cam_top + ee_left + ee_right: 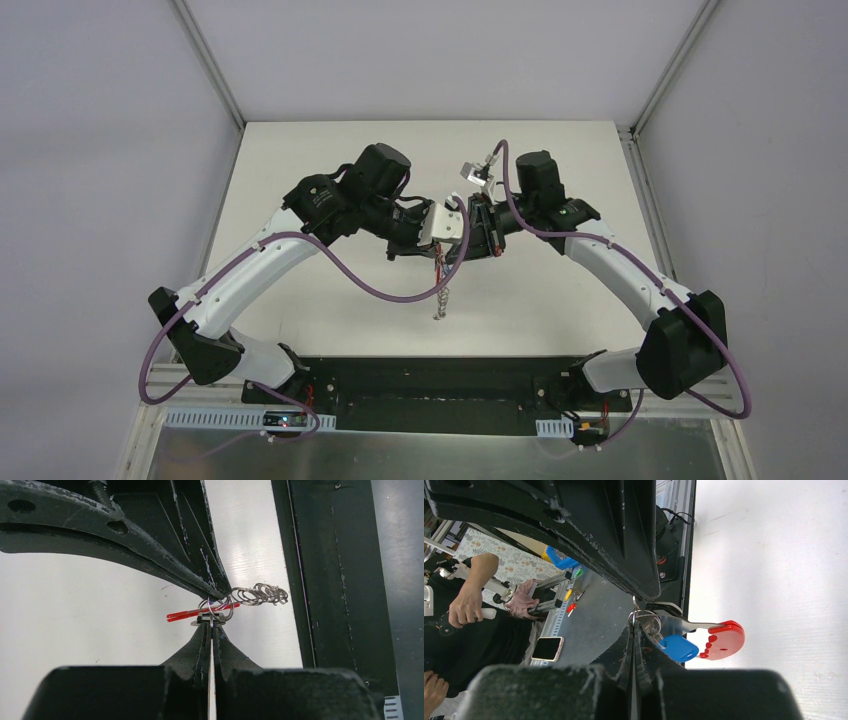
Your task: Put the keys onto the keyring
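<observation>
- We see the keyring (218, 608) held in the air between the two arms, above the middle of the table (330, 180).
- Its red tag (200, 613) shows edge-on in the left wrist view as a thin line. The tag's long axis runs across that view, and its right end is tipped slightly up.
- From the right wrist view we see the flat face of the same red tag (724, 640). It is rounded with small lobes along one side, and it points away from the fingers toward the white tabletop.
- The chain (260, 594) of small silvery rings leads off the other way, to the right in the left wrist view. From above, the chain (441, 298) hangs straight down from the grip toward the arm bases. We cannot tell whether its lower end touches the table.
- The blue key (679, 648) hangs at the ring just beside the red tag, with its head pointing down and right in the right wrist view. A flat silver strip lies between ring and tag, and we cannot tell if it is the second key.
- The left gripper (211, 626) has its fingers pressed together, and the ring wire runs into the seam at their tips.
- The right gripper (636, 626) is likewise pinched closed on the ring. Its tip meets the left one from the opposite side.
- Beyond the table edge we see a dark rail (330, 580) and, farther off, a phone (547, 648) on a metal bench.
</observation>
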Controlling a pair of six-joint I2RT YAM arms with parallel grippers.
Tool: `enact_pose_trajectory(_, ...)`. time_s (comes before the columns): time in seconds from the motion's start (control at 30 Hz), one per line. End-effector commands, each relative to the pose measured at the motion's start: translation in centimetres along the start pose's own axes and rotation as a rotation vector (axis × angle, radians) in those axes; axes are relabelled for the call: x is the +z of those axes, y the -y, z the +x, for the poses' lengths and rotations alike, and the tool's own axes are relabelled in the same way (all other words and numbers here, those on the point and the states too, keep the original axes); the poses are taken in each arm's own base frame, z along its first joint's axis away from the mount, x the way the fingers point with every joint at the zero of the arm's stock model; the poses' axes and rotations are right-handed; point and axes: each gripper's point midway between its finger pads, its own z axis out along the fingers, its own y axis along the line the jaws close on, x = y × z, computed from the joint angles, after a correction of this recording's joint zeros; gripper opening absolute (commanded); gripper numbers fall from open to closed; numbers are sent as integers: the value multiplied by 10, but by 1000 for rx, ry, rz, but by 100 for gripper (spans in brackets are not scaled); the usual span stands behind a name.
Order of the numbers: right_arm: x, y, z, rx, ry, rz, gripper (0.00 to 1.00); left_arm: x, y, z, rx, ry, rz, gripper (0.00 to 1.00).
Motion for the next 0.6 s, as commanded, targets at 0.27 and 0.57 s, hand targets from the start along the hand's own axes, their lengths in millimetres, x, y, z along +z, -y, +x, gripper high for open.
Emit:
enact_pose_trajectory(0.27, -6, -6, -20, -69, 24, -8, 0, -5, 18, -12, 32, 53, 65, 0)
enact_pose_trajectory(0.57, -7, -1, -23, -50, 33, 7, 0, -6, 20, -14, 39, 57, 74, 0)
